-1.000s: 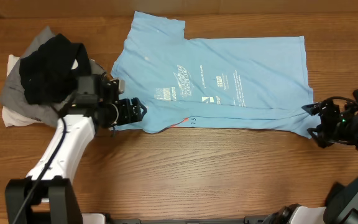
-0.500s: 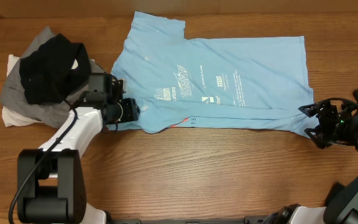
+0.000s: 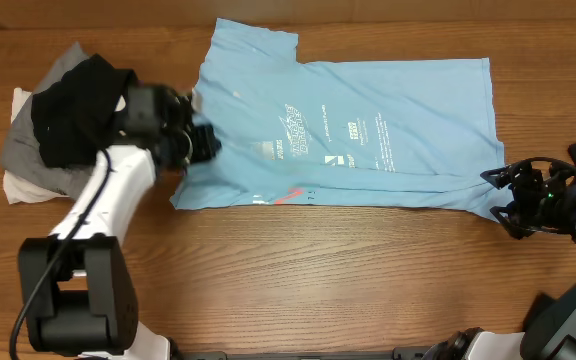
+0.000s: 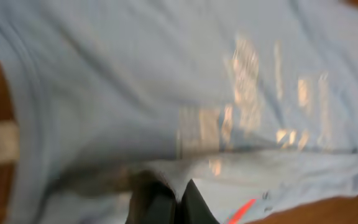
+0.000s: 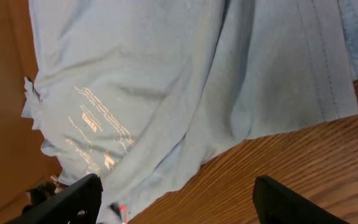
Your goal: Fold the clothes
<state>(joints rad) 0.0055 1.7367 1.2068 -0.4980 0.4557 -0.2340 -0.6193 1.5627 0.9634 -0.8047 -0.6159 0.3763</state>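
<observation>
The clothes: a light sky-blue T-shirt (image 3: 368,130) with white and red print lies spread on the wooden table (image 3: 318,270). My left gripper (image 3: 203,140) sits at the shirt's left side, near the sleeve. In the blurred left wrist view its fingers (image 4: 160,205) are pressed together, with blue fabric (image 4: 135,81) bunched at the tips. My right gripper (image 3: 498,192) stands open at the shirt's lower right corner. In the right wrist view the shirt's edge (image 5: 166,81) and bare wood lie between its fingers (image 5: 73,199).
A pile of black (image 3: 78,110), grey (image 3: 28,160) and white (image 3: 28,190) garments lies at the far left, just behind my left arm (image 3: 98,215). Bare wood runs along the table's front, below the shirt.
My left gripper has gone from open to shut and moved up and back along the shirt's left side. The shirt's lower left part now lies spread further left. The right arm has not moved.
</observation>
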